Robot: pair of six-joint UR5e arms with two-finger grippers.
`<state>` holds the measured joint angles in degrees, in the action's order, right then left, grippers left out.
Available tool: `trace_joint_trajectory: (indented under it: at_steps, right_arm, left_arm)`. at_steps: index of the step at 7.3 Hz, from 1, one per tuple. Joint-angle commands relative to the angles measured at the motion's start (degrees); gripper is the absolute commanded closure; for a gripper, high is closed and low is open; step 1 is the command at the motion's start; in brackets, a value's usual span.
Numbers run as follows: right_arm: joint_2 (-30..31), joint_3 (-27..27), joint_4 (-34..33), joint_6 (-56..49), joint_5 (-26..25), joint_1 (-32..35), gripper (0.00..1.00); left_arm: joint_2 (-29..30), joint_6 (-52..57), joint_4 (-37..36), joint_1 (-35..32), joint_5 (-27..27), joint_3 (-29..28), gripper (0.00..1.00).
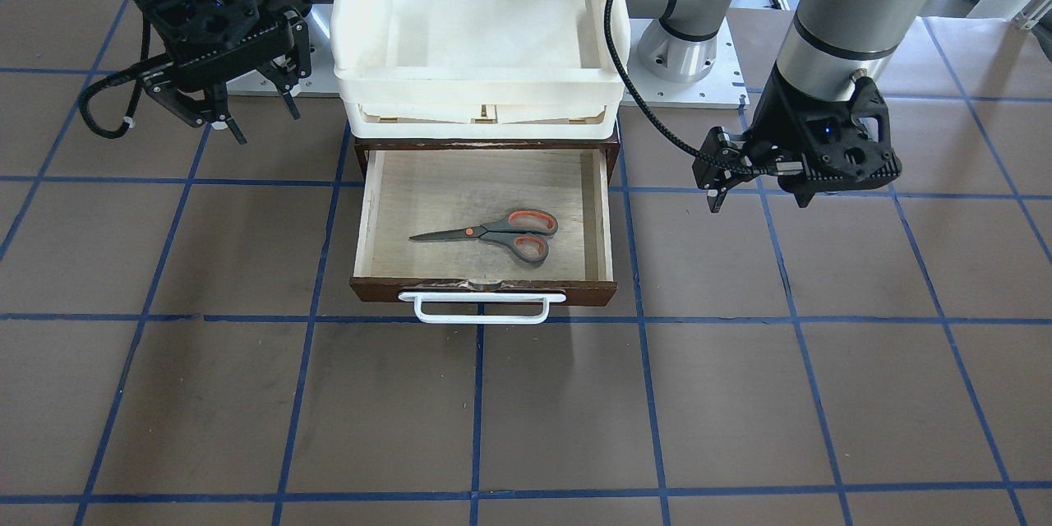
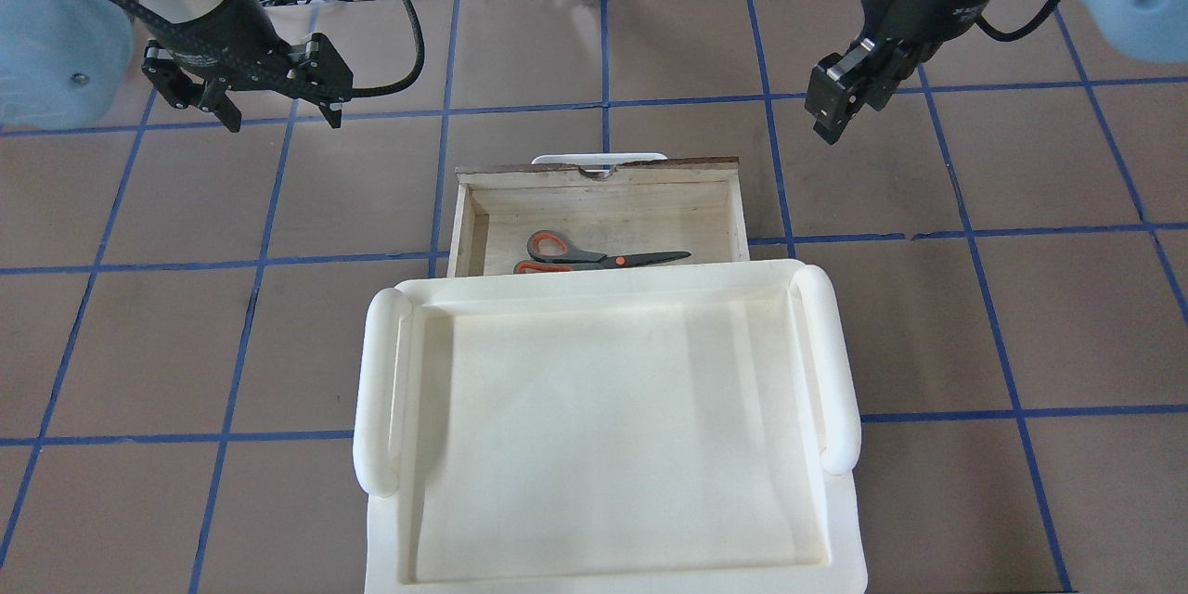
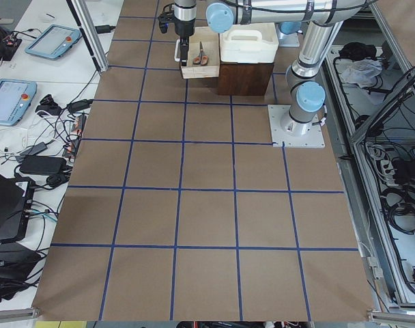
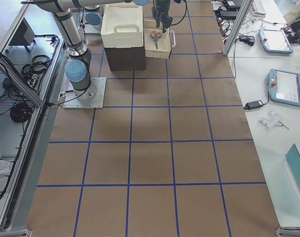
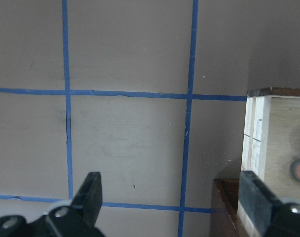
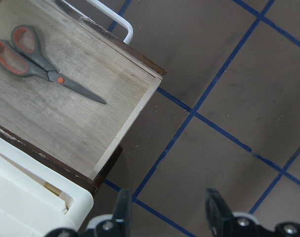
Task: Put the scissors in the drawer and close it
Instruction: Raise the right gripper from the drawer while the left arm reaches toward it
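Note:
The scissors [image 1: 501, 232] lie flat on the pale floor of the open drawer [image 1: 485, 286], handles toward my left side. They also show from overhead as scissors [image 2: 594, 255], partly under the tray's edge, and in the right wrist view as scissors [image 6: 41, 66]. The white bar handle [image 1: 481, 308] faces away from me. My left gripper [image 1: 758, 199] hovers open beside the drawer with nothing in it; its wide-spread fingers [image 5: 93, 195] show above the mat. My right gripper [image 2: 829, 125] hangs open and empty off the drawer's other side, near the front corner [image 6: 157, 74].
A cream-white plastic tray stack [image 2: 603, 427] sits on the dark cabinet above the drawer. The arms' base plate [image 1: 682, 90] lies behind it. The brown mat with blue grid lines [image 1: 575, 411] stretches beyond the drawer front. Benches with tablets [image 3: 13, 99] flank the table.

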<state>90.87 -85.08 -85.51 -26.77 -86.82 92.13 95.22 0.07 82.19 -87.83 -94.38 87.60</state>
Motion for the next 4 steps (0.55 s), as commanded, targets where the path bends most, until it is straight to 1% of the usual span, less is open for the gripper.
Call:
trace_joint_trajectory:
  at_steps: [1, 2, 3, 4]
  right_arm:
    - [1.8, 0.0, 1.0, 12.6, 1.1, -0.2, 0.39]
    - [2.0, -0.1, 1.4, 19.3, 1.0, -0.1, 0.39]
    - [2.0, -0.3, 1.4, 27.0, 0.6, -0.1, 0.38]
    - [2.6, -0.4, 1.6, 28.9, 0.1, -0.1, 0.38]
  left_arm:
    - [5.3, -3.8, -0.8, -4.4, 0.4, -4.9, 0.0]
    - [8.1, -7.1, -4.9, -7.2, 0.4, -5.1, 0.0]
    - [10.8, -8.1, -7.1, -9.5, 0.2, -5.0, 0.0]
    - [13.6, -9.9, -9.5, -11.3, 0.3, -5.1, 0.0]
